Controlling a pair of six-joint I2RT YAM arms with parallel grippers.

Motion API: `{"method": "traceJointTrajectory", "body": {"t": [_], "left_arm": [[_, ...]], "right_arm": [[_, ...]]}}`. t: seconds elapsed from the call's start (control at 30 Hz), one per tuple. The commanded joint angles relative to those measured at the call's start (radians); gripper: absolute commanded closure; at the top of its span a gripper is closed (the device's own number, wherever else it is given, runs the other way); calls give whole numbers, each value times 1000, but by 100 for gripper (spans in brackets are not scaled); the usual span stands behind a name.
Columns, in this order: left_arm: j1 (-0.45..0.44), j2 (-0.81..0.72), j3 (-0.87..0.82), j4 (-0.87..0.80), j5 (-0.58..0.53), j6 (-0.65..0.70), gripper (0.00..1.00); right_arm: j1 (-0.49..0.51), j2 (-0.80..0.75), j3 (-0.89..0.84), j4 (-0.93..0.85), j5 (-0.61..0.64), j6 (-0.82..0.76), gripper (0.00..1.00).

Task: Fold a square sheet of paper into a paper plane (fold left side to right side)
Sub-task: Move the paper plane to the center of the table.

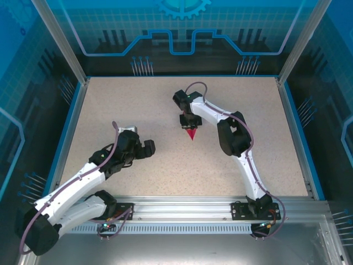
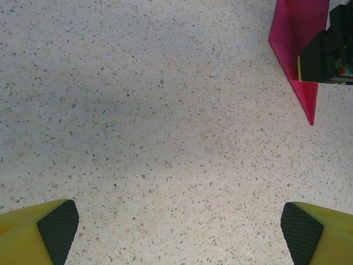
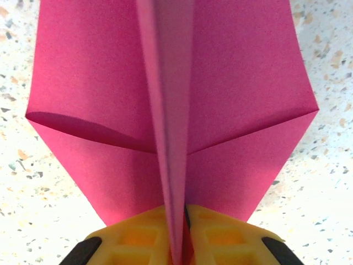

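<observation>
Fingers (image 2: pixel 55 229) of the left gripper (image 1: pixel 146 148) stand spread wide apart with nothing between them. In the left wrist view their yellow tips with black ribbed pads (image 2: pixel 300 226) sit at the two lower corners, and bare speckled table (image 2: pixel 165 110) lies between them. From above, the left arm (image 1: pixel 77 187) reaches from its base at the near edge up over the left half of the table (image 1: pixel 138 99), and its gripper hovers well apart from the paper.

Further right, near the middle of the table, is the paper plane (image 1: pixel 192 133), a narrow magenta-pink dart whose sharp tip points toward the near edge. The left wrist view catches it in the upper right corner (image 2: pixel 300 61), tip downward, beside the dark body of the other tool.

The right gripper (image 1: pixel 187 118) is pressed together on the paper plane. In the right wrist view (image 3: pixel 179 232) its yellow fingers (image 3: pixel 220 237) pinch the raised centre fold of the paper plane (image 3: pixel 248 83), and the two wings spread flat to either side with a diagonal crease on each. Whether the wings touch the table cannot be told. The right arm (image 1: pixel 242 149) bends in from its base at the near right.
</observation>
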Motion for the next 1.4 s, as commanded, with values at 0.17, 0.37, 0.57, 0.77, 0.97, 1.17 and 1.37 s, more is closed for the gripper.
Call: {"method": "traceJointTrajectory", "body": {"t": [0.17, 0.37, 0.57, 0.77, 0.97, 1.17, 1.37], "left_arm": [[7, 20, 4, -19, 2, 16, 2], [7, 25, 4, -17, 3, 18, 1], [7, 26, 12, -26, 1, 21, 1], [7, 23, 17, -34, 3, 22, 2], [7, 16, 29, -48, -3, 14, 1], [22, 23, 53, -62, -40, -23, 2], [181, 24, 59, -16, 46, -38, 2]], "right_arm": [[28, 3, -20, -34, -14, 51, 86], [30, -14, -15, -41, -4, 56, 80], [42, -48, -19, -54, 32, 46, 73], [63, -92, -23, -66, 59, 34, 69], [73, -169, -41, -84, 69, 19, 59], [92, -332, -86, -113, 113, -16, 48], [84, -641, -314, 35, 160, -140, 37]]}}
